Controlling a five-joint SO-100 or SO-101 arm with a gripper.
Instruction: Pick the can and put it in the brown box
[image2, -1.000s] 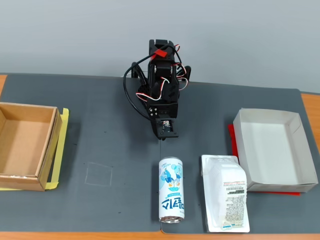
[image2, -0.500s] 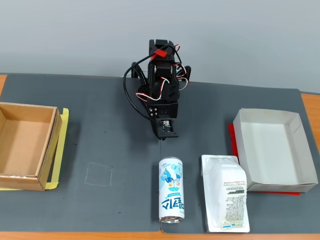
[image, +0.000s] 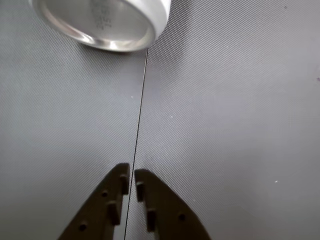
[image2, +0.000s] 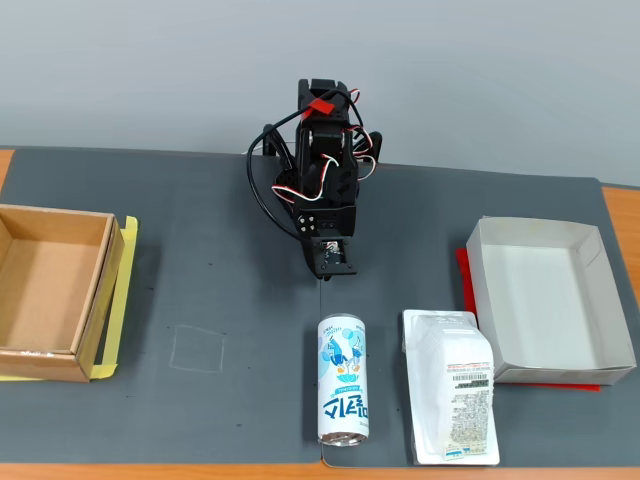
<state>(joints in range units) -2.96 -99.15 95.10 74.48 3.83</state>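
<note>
Where mat ends, grey wall rises.

the can has a glossy printed white wall, and its end is bare brushed metal with a soft shine. the mat is dark grey, matt and finely woven in texture. the gripper looks like matt dark plastic. the brown box is dull raw cardboard. the white box is smooth paperboard, and the package is wrapped in shiny clear plastic.
</note>
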